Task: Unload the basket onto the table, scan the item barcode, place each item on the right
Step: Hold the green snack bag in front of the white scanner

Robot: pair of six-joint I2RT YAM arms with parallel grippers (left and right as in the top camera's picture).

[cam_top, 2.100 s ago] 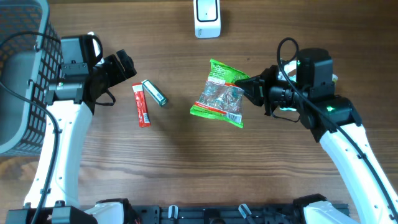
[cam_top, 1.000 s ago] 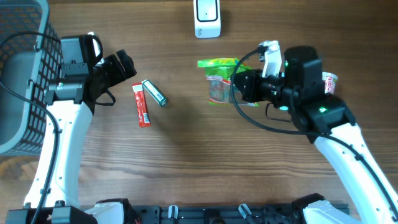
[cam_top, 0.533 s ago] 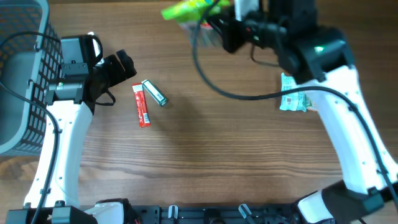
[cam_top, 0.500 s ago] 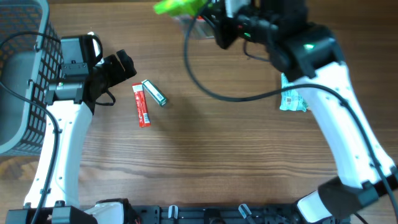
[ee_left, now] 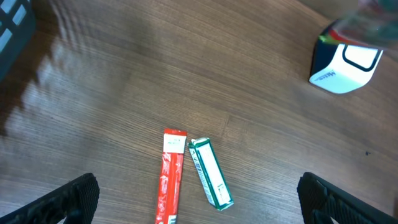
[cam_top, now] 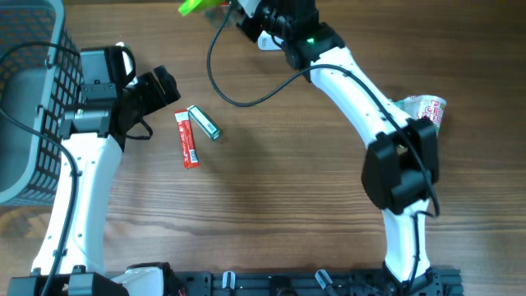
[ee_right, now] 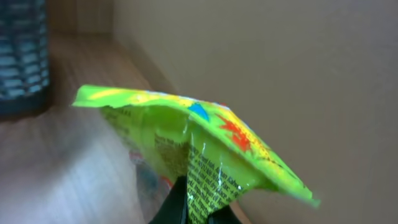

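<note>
Swinging up and to the left since the earlier overhead views, the right gripper (cam_top: 246, 11) now reaches to the far edge of the table. It stays clenched on the green snack bag (ee_right: 199, 146), which it has carried off the middle of the table. In the wrist view its fingertips pinch the bag's lower seam, and the bag fans out above them, held up in the air. From overhead only a green corner of the bag shows at the top edge. It lies past the white scanner (ee_left: 345, 62), which the arm mostly covers there.

The step in hand looks like presenting the bag to the scanner. No barcode can be made out, and the bag seems to sit beyond the scanner's window. So the next move probably calls for bringing the bag back over the window and turning its printed code to face it.

Well to the left, the left gripper (cam_top: 158, 89) hangs spread wide and empty. It is near a red stick pack (cam_top: 187, 138) and a green-and-white pack (cam_top: 204, 122), which lie side by side. A grey basket (cam_top: 25, 99) stands at the left edge, and a noodle cup (cam_top: 426, 108) sits at the right.
</note>
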